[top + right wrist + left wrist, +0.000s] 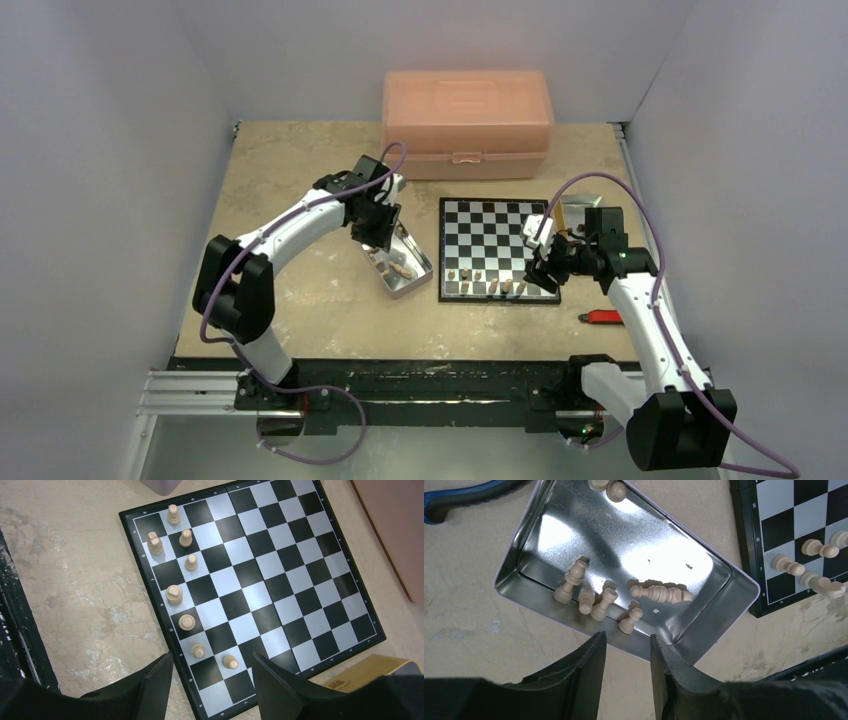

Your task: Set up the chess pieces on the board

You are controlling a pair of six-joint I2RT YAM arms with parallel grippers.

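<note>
The board (pixel 495 235) lies right of centre, with several tan chess pieces (pixel 174 594) standing along its near edge. More tan pieces (pixel 594 602) lie in the metal tin (pixel 724 587), one of them a long piece on its side (pixel 661 592). My left gripper (pixel 626 645) hovers over the tin's near rim; its jaws are apart with nothing between them, and a pawn (pixel 630 621) lies just beyond the tips. My right gripper (pixel 211 660) hangs open and empty above the board's near right corner (pixel 280 580). No dark pieces show.
A large pink box (pixel 467 120) stands at the back, behind the board. A small tan box (pixel 370 672) sits at the board's right edge. A red tool (pixel 603 317) lies near the right arm. A blue handle (pixel 464 495) lies left of the tin.
</note>
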